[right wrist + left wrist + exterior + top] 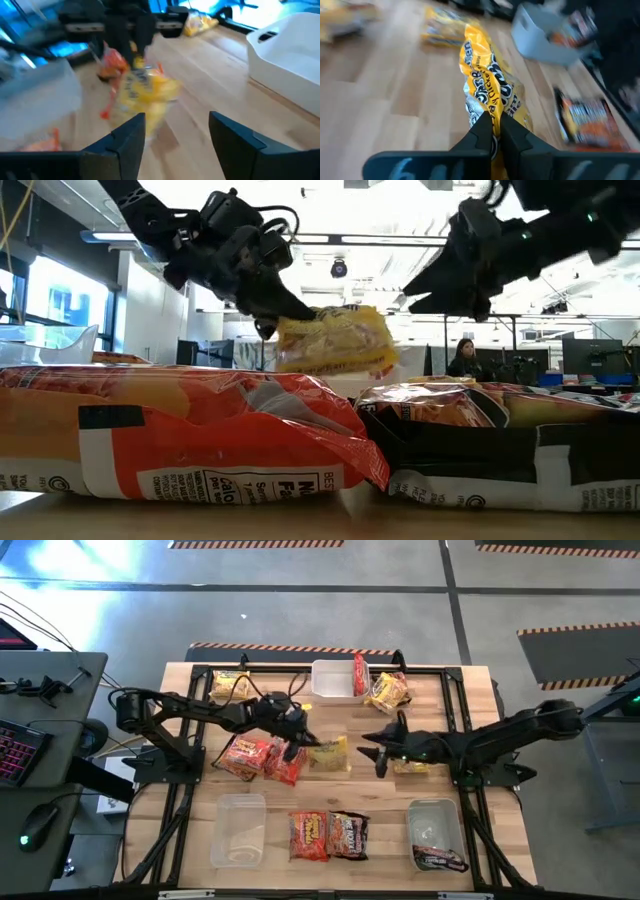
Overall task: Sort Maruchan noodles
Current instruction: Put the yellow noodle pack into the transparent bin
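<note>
My left gripper is shut on a yellow noodle packet near the table's middle; in the low view the yellow packet stands above the packets in front. My right gripper is open just right of it and faces it, touching nothing; its wrist view shows the packet ahead of the open fingers. Another yellow packet lies under the right arm. Two red packets lie flat left of the left gripper. My left gripper pinches the yellow packet by its crinkled end edge between both fingers. The fingers come slanting down from the table's left. The packet reaches away from the fingertips toward the right arm and, in the low view, appears lifted off the table.
A white tub at the far edge holds a red packet; yellow packets flank it. Near edge: a clear tub, a red packet, a dark packet, and another clear tub with a dark packet.
</note>
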Controlling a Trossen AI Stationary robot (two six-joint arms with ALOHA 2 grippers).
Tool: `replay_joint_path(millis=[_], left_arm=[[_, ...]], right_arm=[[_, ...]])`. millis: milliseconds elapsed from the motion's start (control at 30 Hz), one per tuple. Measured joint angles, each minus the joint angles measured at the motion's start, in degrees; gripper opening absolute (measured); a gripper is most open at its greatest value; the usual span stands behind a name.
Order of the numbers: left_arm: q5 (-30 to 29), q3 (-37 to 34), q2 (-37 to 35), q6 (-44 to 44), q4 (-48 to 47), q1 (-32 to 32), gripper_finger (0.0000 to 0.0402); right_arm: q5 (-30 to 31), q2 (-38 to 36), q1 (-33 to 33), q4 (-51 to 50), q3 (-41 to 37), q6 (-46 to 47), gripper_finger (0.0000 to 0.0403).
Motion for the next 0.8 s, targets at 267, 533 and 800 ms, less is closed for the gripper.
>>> replay_joint_path(millis=[267,533,800], left_arm=[[-8.94,0.07,-0.13,-18.95,0.21,3.71,0.0000],[-11.44,0.07,-0.11,-22.23,5.00,3.42,0.0000],[-12.17,0.07,-0.11,-27.08,13.49,4.77,0.0000]], right_arm=[[7.75,0.13,1.65,0.50,1.52,-11.06,0.0204],[6.23,0.74,-1.46,-6.05,3.52,-3.17,0.0204],[18.96,8.63,4.38,3.54,4.18,-27.61,0.0204]])
